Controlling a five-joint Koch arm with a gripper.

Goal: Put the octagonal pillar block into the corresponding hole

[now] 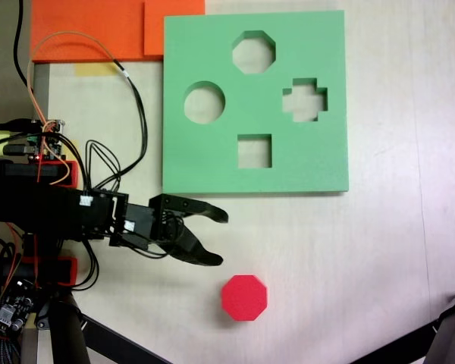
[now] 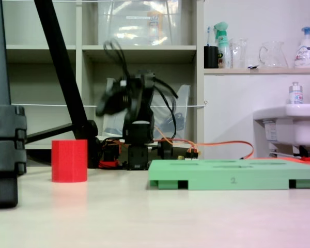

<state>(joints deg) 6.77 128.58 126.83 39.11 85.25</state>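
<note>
Plainly, the octagonal pillar block (image 1: 244, 297) stands upright on the pale table (image 1: 379, 258), free of any hold, below the green foam board (image 1: 212, 163) and well apart from the corresponding hole (image 1: 254, 51) near the board's far edge in the top-down fixed view. The gripper (image 1: 218, 238) hovers just up and to the left of the block, its two black jaws slightly parted with nothing between them. In the low fixed view the block (image 2: 69, 160) reads as a squat red column with flat vertical facets. It looks like foam, so probably very light, a little squashy and grippy rather than slick; a firm pinch should not harm it. Taking it across two opposite flat faces, around mid-height, seems safest, since gripping on the corners could let it twist.
</note>
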